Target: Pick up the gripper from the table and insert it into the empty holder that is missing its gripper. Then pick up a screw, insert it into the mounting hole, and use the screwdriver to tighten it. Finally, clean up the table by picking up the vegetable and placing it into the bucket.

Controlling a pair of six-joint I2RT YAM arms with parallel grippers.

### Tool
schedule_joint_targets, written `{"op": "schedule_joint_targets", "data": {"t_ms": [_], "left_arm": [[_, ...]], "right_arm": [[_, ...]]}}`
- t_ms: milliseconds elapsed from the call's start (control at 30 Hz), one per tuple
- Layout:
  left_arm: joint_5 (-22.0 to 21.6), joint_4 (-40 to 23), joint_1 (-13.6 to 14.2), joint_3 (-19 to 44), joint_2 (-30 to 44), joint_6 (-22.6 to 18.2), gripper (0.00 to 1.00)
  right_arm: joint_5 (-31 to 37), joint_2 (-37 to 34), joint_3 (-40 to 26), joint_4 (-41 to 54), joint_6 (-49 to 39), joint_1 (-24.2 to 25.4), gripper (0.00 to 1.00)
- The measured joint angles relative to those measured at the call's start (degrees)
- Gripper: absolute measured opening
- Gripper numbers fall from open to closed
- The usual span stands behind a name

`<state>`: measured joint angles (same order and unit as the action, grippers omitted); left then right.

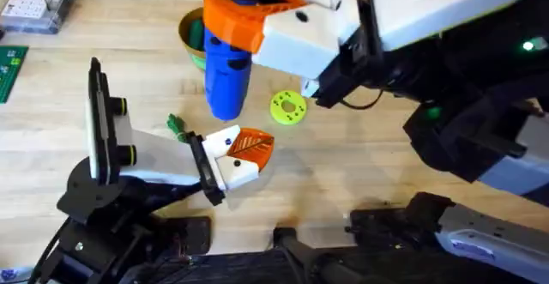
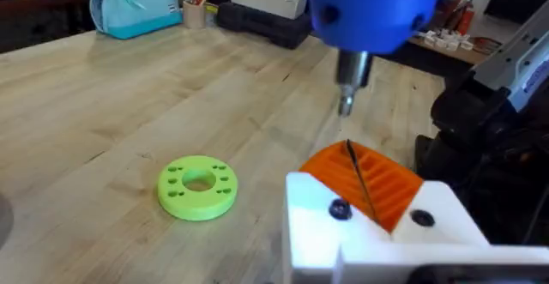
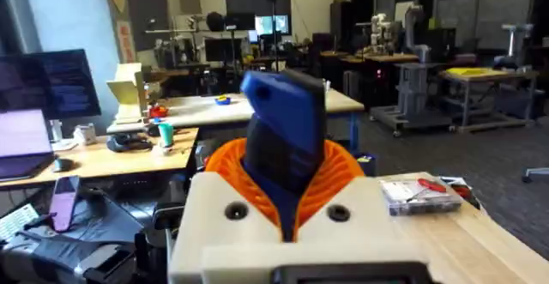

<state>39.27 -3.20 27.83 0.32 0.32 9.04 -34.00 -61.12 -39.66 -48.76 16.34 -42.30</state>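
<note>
No readable labels or writing on anything. Left gripper (image 1: pixel 233 160) is shut on nothing, its own holder (image 1: pixel 232 171) a white block with dark holes, ribbed orange gripper (image 1: pixel 254 144) seated in it. Green disc (image 2: pixel 197 186) lies on the table (image 1: pixel 360 172) beside those fingers. Right gripper (image 1: pixel 249 18) clamps the screwdriver (image 1: pixel 227 78), blue barrel, tip (image 2: pixel 346 104) just above the orange piece. Bucket (image 1: pixel 190 33) sits behind the screwdriver.

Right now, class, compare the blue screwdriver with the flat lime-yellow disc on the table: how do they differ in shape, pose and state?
The screwdriver is a thick blue cylinder with a narrow tip; the disc is flat, round, with a centre hole. The screwdriver is held off the table in the right gripper, tip pointing down; the disc lies flat on the wooden table, untouched. Both are brightly coloured and near the orange finger.
</note>
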Motion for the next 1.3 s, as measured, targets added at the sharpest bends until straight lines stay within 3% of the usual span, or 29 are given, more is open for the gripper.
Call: {"op": "schedule_joint_targets", "data": {"t_ms": [1300], "left_arm": [[0.0,0.0,0.0,0.0,0.0,0.0,0.014]], "right_arm": [[-1.7,-3.6,0.0,3.5,-0.1,-2.0,0.036]]}}
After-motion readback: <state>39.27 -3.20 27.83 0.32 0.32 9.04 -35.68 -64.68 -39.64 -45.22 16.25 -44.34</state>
